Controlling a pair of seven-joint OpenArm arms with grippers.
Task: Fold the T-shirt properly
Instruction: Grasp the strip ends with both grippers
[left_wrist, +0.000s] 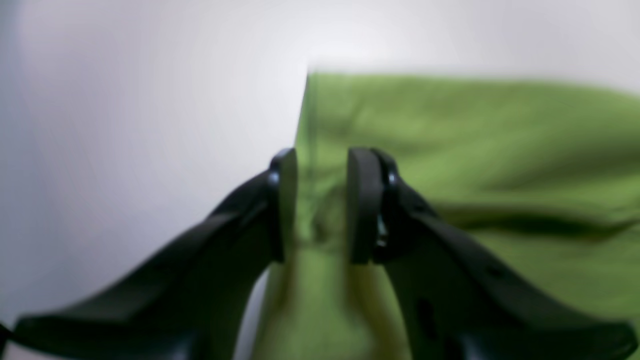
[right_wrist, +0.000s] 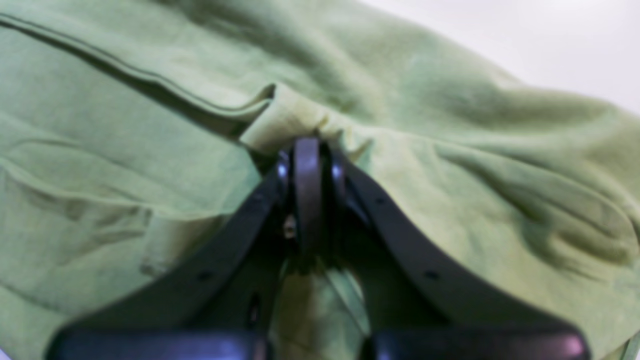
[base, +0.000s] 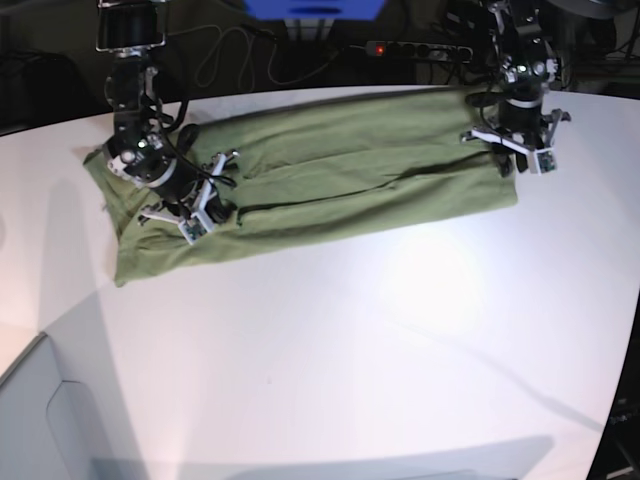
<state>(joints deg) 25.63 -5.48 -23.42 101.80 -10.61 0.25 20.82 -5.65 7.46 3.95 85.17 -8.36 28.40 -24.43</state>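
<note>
Olive-green T-shirt (base: 330, 180) lies along the far side of the white table (base: 380, 340), folded into a long band running from the near-left to the far-right in my base view. Cloth is wrinkled, and a hem edge shows in my right wrist view.

Right gripper (right_wrist: 307, 150) is on the band's left end in the base view. Its jaws are clamped together on a bunched pleat of the T-shirt, with the fabric puckered at the tips.

Left gripper (left_wrist: 322, 200) is at the band's other end, right by the cloth's edge where it meets bare table. Its jaws stand apart with a clear gap; I see green cloth in the gap, lying slack, with no sign that either pad pinches it. That view is blurred, so I can't tell whether the pads touch fabric.

A power strip (base: 415, 48) with a red light sits behind the table.
</note>
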